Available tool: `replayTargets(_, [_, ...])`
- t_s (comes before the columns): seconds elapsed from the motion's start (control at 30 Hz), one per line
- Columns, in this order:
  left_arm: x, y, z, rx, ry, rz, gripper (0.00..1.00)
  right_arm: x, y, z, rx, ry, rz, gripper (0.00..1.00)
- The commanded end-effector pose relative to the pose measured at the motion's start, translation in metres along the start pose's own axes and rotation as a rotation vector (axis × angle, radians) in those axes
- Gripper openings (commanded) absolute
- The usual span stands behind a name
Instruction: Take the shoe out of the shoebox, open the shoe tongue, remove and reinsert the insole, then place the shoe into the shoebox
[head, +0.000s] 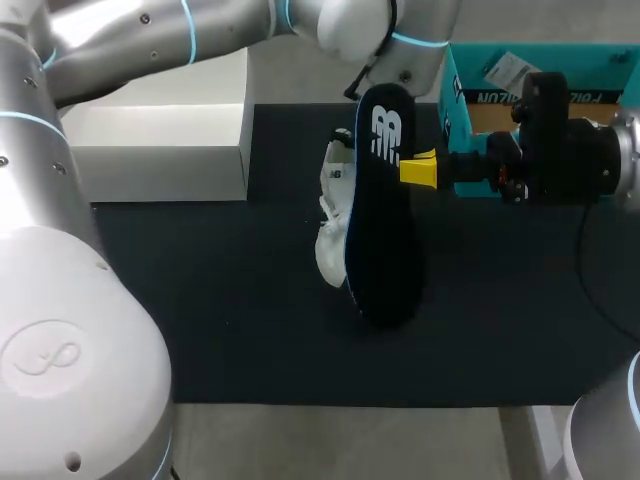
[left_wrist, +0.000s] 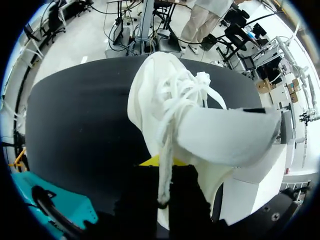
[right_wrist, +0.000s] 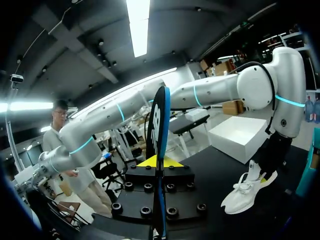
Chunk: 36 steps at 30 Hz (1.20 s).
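The dark insole (head: 385, 230), with a white logo near its upper end, stands on edge over the black mat (head: 200, 320). It is pinched between the closed yellow tips of the right gripper (right_wrist: 159, 162) (seen edge-on from that wrist). Just beside it the white laced shoe (right_wrist: 245, 197) hangs toe-down at the mat. Its heel is clamped in the left gripper (right_wrist: 270, 176), whose fingers the shoe mostly hides in that arm's wrist view. The teal shoebox (head: 455, 110) sits behind, partly covered by the right arm.

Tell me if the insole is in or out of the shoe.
Out. The right gripper pinches the insole in the air, apart from the shoe, which the left gripper holds.
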<state>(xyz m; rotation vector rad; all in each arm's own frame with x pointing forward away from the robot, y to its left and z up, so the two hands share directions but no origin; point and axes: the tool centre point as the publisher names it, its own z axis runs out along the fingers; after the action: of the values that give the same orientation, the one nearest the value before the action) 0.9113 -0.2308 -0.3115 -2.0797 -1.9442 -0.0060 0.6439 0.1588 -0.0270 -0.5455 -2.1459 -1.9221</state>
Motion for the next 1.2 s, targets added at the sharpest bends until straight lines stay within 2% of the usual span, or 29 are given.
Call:
replayTargets(0.03, [-0.003, 0.011, 0.008, -0.016, -0.025, -0.039, 0.00, 0.000, -0.001, 0.001, 0.000, -0.001, 0.001, 0.00])
replayTargets(0.1, [-0.006, 0.016, 0.012, -0.037, -0.008, -0.089, 0.00, 0.000, -0.001, 0.001, 0.000, -0.001, 0.001, 0.00])
replayTargets(0.23, [-0.011, 0.022, 0.017, -0.005, -0.023, -0.073, 0.00, 0.000, -0.001, 0.001, 0.000, -0.001, 0.001, 0.00])
replayTargets(0.37, [-0.017, 0.024, 0.022, -0.004, 0.020, -0.037, 0.00, 0.000, -0.001, 0.001, 0.000, -0.001, 0.001, 0.00])
replayTargets(0.67, [-0.031, 0.022, 0.038, -0.056, 0.123, 0.025, 0.00, 0.000, -0.001, 0.001, 0.000, -0.001, 0.001, 0.00])
replayTargets(0.8, [-0.034, 0.023, 0.045, -0.052, 0.140, 0.023, 0.00, 0.000, -0.001, 0.001, 0.000, -0.001, 0.001, 0.00])
replayTargets(0.93, [-0.032, 0.022, 0.050, -0.039, 0.143, 0.023, 0.00, 0.000, -0.001, 0.001, 0.000, -0.001, 0.001, 0.00])
replayTargets(1.2, [-0.013, 0.011, 0.039, -0.070, 0.131, -0.012, 0.00, 0.000, -0.001, 0.001, 0.000, -0.001, 0.001, 0.00])
